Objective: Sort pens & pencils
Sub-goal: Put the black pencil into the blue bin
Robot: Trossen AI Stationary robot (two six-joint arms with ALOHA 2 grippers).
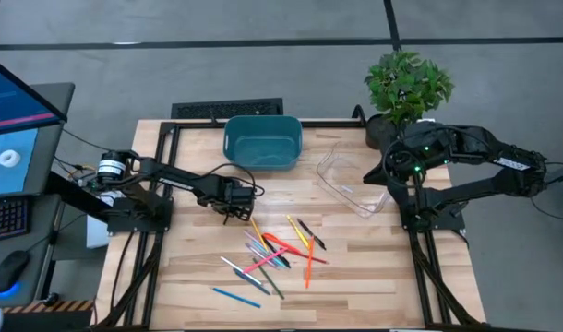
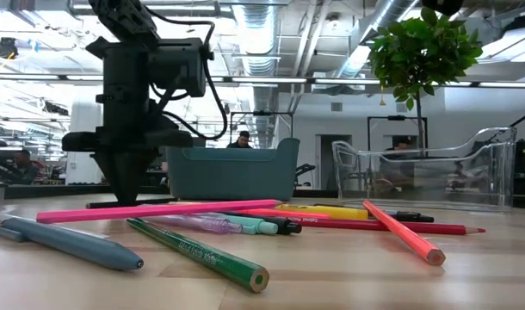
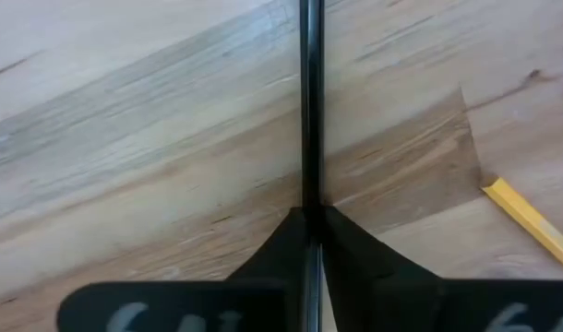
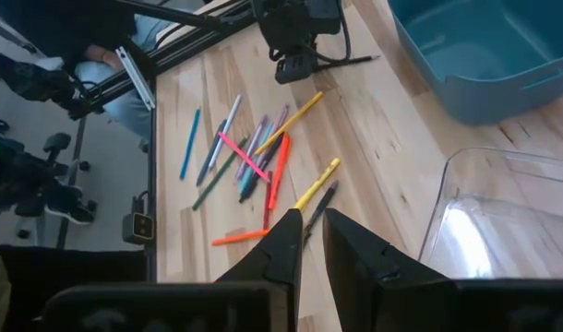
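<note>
Left tool (image 1: 237,205) pinched shut on a thin black pen (image 3: 309,101), low over bench (image 1: 355,277). Risk: pen pivots or slips when lifted. Right tool (image 4: 305,242) nearly shut, empty, far right.

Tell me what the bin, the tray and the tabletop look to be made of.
Teal bin: seemingly opaque moulded plastic with a smooth, slightly matte skin and rounded corners. Clear tray: transparent, glossy plastic by the look, since the room shows through its walls and its edges catch highlights. Table: light wood, probably butcher-block, with visible grain and joined strips; the finish looks satin.
</note>
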